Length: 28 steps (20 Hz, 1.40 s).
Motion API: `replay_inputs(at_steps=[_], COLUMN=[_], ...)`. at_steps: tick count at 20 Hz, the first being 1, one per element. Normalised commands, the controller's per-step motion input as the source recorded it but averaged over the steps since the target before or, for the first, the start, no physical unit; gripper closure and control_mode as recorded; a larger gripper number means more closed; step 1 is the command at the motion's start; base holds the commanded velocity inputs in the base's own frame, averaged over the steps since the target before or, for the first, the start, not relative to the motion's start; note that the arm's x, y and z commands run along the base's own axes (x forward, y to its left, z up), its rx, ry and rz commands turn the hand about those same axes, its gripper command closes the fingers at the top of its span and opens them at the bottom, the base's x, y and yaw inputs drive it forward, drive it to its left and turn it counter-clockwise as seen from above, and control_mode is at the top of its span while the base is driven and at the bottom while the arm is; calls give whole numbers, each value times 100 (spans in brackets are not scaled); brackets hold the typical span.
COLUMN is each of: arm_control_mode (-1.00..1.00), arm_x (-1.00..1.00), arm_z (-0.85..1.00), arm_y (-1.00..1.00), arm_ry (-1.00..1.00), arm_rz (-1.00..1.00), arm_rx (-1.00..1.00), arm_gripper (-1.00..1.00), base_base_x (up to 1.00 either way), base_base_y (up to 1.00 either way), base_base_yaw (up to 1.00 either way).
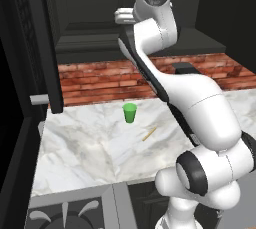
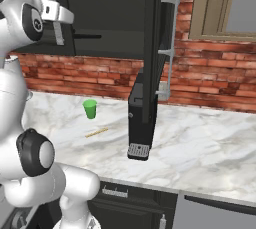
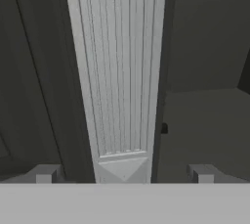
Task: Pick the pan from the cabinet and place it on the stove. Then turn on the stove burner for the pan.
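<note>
Open tool [image 3: 122, 171], cabinet [image 3: 44, 71] handle [image 3: 119, 61], no legible writing

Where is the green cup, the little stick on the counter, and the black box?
green cup [image 1: 130, 112], left base view, its side wall
stick [image 1: 149, 133], left base view, its middle
black box [image 2: 140, 118], right base view, its front face

A white marble surface [image 2: 210, 148] fills my lower frame, with a red brick wall [image 2: 210, 80] behind it. At upper right sits what looks like a tan-framed window [image 2: 215, 5].
</note>
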Motion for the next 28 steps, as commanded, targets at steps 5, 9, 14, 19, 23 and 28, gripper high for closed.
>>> replay_inputs(at_steps=[5,9,14,19,23,28], arm_control_mode=[-100,-100,-100,-100,-100,-100], arm_x=[24,26,20,6,-30,-72], arm_z=[0,-5,-6,-2,0,5], arm_y=[4,19,22,16,3,17], arm_ry=[1,3,5,5,0,-5], arm_rz=[0,0,0,0,0,0], arm_rx=[0,0,0,-1,0,0], arm_gripper=[-100,100,100,100,100,100], base_base_x=[0,0,0,0,0,0], base_base_y=[0,0,0,0,0,0], base_base_yaw=[0,0,0,0,0,0])
